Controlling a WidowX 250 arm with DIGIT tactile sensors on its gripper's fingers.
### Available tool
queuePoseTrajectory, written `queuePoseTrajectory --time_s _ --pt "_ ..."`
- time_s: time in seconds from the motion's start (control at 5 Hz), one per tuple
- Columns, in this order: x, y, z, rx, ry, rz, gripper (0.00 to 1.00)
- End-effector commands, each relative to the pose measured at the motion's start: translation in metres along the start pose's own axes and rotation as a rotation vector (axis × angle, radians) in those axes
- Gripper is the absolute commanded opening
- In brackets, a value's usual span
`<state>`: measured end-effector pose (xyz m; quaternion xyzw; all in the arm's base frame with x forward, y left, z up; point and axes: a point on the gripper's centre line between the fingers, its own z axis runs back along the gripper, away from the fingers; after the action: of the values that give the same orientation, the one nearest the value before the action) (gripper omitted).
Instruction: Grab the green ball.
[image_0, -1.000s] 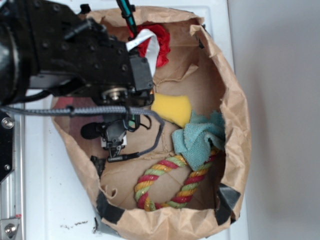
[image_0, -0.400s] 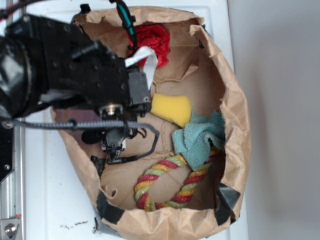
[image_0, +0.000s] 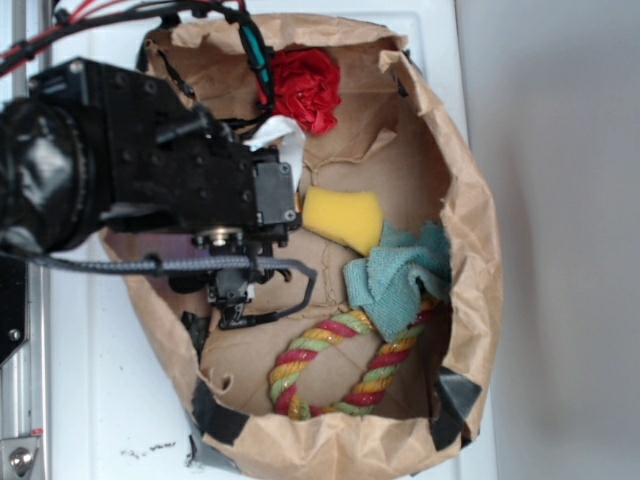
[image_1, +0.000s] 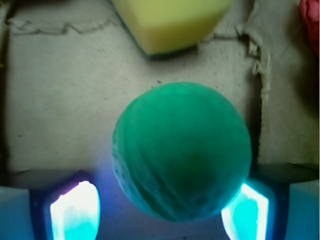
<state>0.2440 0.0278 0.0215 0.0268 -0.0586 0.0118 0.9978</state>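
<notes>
From the exterior view the arm (image_0: 150, 170) reaches into the paper bag (image_0: 470, 250), hiding the ball beneath it, just left of the sponge (image_0: 345, 218). In the wrist view the tool (image_1: 159, 212) is spread, one finger (image_1: 75, 210) each side of the ball (image_1: 181, 150), which lies on the bag floor just nearer than the sponge (image_1: 170, 22), seemingly placed to pinch it.

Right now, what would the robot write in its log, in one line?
phase: lining up grasp | green ball: between fingers, on paper | gripper: open | sponge: beyond ball

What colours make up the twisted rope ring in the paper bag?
Red, yellow and green twisted rope ring, seen best in the exterior view.
</notes>
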Motion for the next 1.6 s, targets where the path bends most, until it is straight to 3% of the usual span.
queuePoseTrajectory --time_s 0.0,0.4,0.8,1.2,1.4 --pt "0.016 -0.006 0.005 -0.003 -0.036 -0.012 1.00" --pt "0.021 -0.003 0.009 -0.008 -0.038 0.007 1.00" --pt "0.029 0.000 0.017 -0.058 -0.096 0.041 1.00" --pt "0.031 -0.002 0.016 -0.071 -0.109 0.045 1.00" --pt "0.032 -0.003 0.017 -0.085 -0.105 0.058 0.95"
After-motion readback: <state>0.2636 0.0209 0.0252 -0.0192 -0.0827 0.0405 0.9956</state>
